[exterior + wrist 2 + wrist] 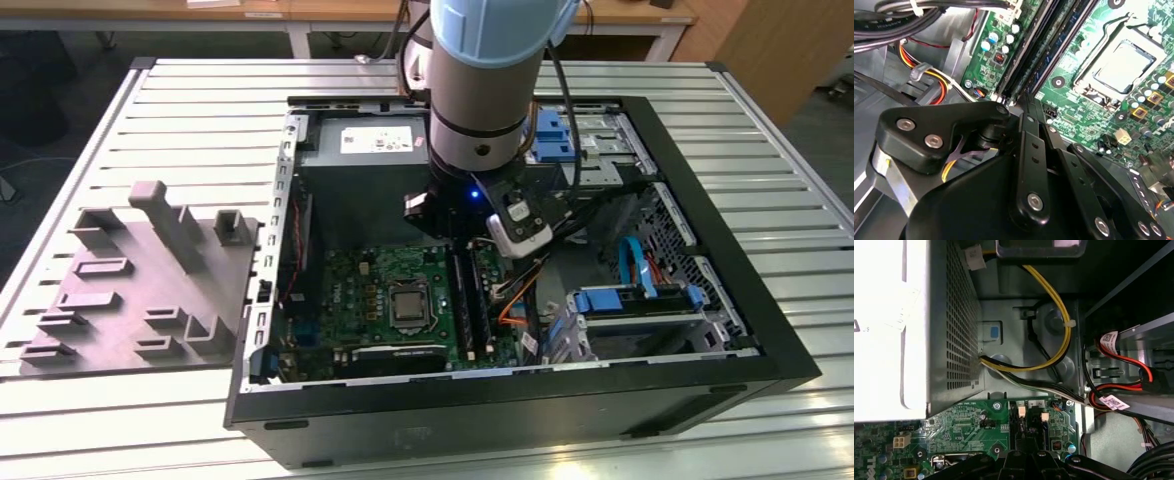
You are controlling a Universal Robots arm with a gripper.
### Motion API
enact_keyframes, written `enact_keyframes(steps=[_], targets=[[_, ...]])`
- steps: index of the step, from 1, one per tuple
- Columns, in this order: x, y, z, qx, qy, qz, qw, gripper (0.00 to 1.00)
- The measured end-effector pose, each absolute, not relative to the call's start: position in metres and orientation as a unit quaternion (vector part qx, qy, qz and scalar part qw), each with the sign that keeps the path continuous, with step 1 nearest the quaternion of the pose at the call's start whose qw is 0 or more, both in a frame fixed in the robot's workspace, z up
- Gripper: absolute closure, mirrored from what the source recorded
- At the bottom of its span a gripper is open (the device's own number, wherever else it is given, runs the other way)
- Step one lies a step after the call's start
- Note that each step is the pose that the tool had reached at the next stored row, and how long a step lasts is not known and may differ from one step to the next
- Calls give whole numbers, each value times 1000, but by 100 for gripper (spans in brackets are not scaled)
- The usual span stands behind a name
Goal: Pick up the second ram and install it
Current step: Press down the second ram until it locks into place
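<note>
The claw sits low inside the PC case, center frame, right over the memory slots; it isn't gripping anything.

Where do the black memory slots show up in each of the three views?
Exterior view: memory slots beside the CPU socket, toward the exterior view's right.
Second wrist view: beside the socket.
First wrist view: on the board edge near the yellow cables.
Shared landmark: the green motherboard.

Bright room light; the white box glares, the case inside is dark, close black parts blur.
</note>
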State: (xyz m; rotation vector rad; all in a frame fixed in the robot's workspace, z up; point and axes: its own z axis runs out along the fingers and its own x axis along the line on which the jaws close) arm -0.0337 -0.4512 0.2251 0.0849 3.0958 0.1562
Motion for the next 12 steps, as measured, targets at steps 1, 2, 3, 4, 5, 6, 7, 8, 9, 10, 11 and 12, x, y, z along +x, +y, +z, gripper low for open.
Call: enact_keyframes(steps=[1, 2, 3, 4, 5, 6, 7, 8, 9, 10, 11, 12], targets=[[-34, -451, 225, 27, 998, 50, 20, 90], [-34, -451, 224, 27, 998, 51, 20, 90], [-34, -451, 222, 27, 998, 51, 20, 90], [-34, -451, 222, 27, 998, 50, 20, 90], [-34, -451, 222, 27, 998, 50, 20, 90], [-34, -451, 222, 27, 998, 50, 20, 90], [-34, -451, 222, 27, 998, 50, 20, 90], [-34, -451, 222, 27, 998, 50, 20, 90], [-34, -451, 222, 27, 998, 50, 20, 90], [-34, -451, 221, 27, 998, 51, 20, 90], [-34, -451, 220, 27, 998, 50, 21, 90], [-34, -451, 220, 27, 998, 50, 21, 90]])
